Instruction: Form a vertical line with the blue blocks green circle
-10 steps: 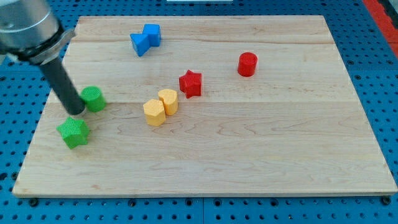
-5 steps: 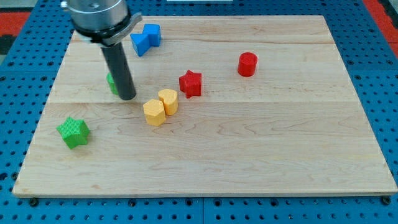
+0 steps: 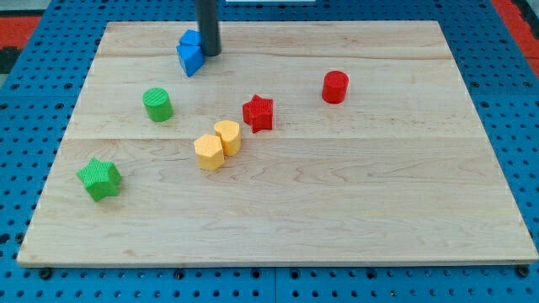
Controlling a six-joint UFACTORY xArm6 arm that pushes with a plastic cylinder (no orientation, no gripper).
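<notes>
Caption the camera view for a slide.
My tip meets the blue blocks at the view's top; the green circle sits below-left.

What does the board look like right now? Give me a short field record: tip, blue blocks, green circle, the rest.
tip: my tip at the view's top, against the blue blocks' right side
blue blocks: one visible cluster, partly hidden by the rod
green circle: below and left of the blues, apart from them
green star: lower left
yellow blocks: two, touching, centre
red star
red cylinder
</notes>
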